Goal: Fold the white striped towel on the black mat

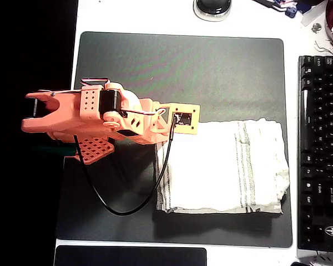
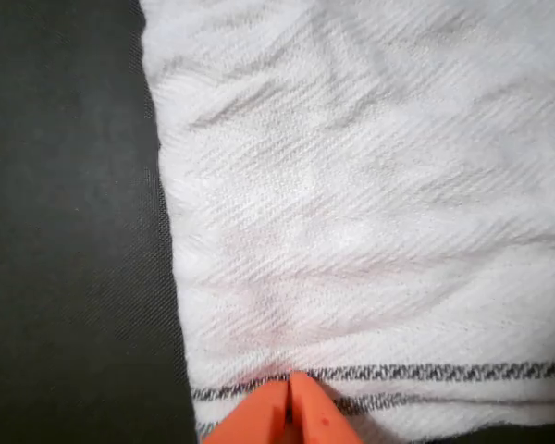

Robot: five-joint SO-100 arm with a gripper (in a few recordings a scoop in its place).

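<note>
Towel (image 1: 222, 166), white with grey stripes, lies folded on the right half of the black mat (image 1: 183, 66), which covers a white table (image 1: 155, 16); a keyboard (image 1: 322, 149) sits to the right. The orange gripper (image 2: 289, 407) has its fingertips pressed together over the striped edge, gripping nothing visible.
</note>
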